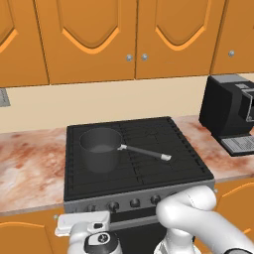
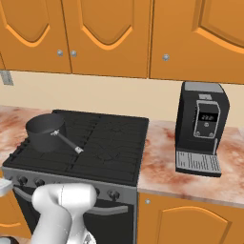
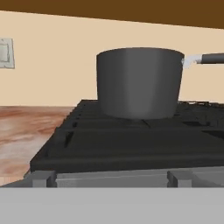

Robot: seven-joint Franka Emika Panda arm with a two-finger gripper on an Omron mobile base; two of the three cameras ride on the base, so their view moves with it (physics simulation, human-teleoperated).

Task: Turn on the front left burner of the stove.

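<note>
The stove (image 1: pixel 139 196) is a black cooktop of ribbed grates over a grey front with a row of small dark knobs (image 1: pixel 134 202). Its front left burner (image 1: pixel 96 181) is under a grey saucepan (image 1: pixel 100 149). My hand (image 1: pixel 82 222) is before the stove's left front, about level with the cooktop. In the hand view my gripper (image 3: pixel 109 179) is open, with nothing between its fingertips (image 3: pixel 41 178). It looks level at the saucepan on the front left burner (image 3: pixel 131 144). The right base view shows the saucepan and the knobs (image 2: pixel 21 180).
A black coffee machine (image 1: pixel 230 111) stands on the marble counter (image 1: pixel 30 168) right of the stove. The saucepan's long handle (image 1: pixel 146 153) points right over the grates. Orange cabinets hang above, and a wall outlet (image 3: pixel 5 52) sits on the left.
</note>
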